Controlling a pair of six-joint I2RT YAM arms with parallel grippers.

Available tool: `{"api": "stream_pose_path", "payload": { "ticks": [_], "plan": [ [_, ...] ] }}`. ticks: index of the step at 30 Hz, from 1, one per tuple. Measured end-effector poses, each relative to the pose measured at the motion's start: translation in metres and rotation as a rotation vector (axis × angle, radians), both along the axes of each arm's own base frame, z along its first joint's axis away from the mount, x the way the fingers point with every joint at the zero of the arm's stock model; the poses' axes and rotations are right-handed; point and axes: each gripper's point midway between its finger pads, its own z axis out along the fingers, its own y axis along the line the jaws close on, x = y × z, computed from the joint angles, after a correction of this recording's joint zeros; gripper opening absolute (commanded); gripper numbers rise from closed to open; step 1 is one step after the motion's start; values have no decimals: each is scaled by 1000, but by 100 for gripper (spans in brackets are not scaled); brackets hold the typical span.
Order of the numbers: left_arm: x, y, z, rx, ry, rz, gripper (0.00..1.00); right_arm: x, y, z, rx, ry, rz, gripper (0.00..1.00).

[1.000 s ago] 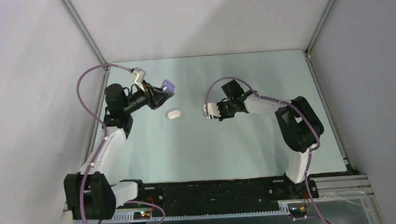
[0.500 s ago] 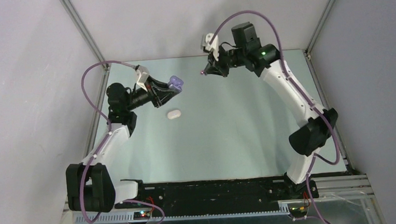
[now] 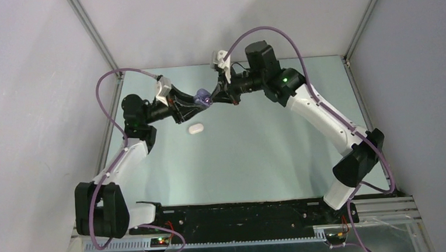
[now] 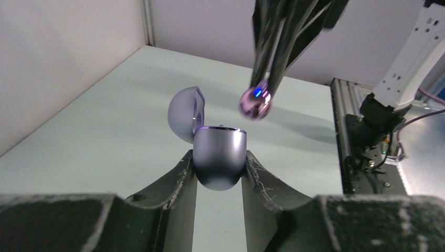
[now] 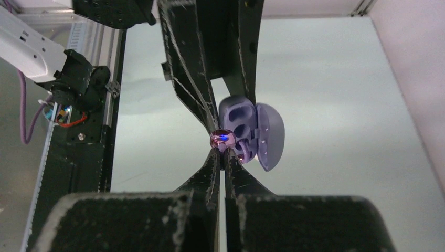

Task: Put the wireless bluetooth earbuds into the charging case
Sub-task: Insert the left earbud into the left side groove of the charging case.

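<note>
table (image 3: 281,157): both arms reach over its far half and meet in mid-air.
left gripper (image 4: 219,164): jaws drawn in tight on the lower shell of the purple charging case (image 4: 219,149), holding it clear of the table. lid (image 4: 183,111) is flipped open, sockets turned toward the right gripper (image 5: 222,157).
right gripper: pinched almost fully together on a purple earbud (image 5: 221,138), blue light showing on it.
the bud sits just beside the case mouth, not in a socket. left wrist view shows a gap between them.
white case (image 3: 195,128) lies on the table below, looks closed, nothing touching it. one other bud in view, in the purple case's lower socket.
step in hand: final approach for insertion.
next move, my read: line the bud up with the near socket, ease it in along the socket axis, let go only once it's seated. left needs to hold rigid.
risk: the bud sits twisted in the tips and catches the rim.
</note>
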Motion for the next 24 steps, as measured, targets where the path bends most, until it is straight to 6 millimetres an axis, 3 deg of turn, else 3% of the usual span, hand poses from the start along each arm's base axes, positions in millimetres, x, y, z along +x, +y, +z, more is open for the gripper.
{"api": "stream_pose_path", "payload": {
  "ticks": [5, 14, 24],
  "plan": [
    [-7, 1, 8, -15, 22, -7, 0, 3, 0, -23, 36, 45, -53, 0],
    [-16, -2, 30, -36, 39, -41, 0, -5, 2, 25, 217, -15, -72, 0],
    [-18, -4, 30, -37, 71, -53, 0, -7, 6, 41, 304, -8, -76, 0]
  ]
}}
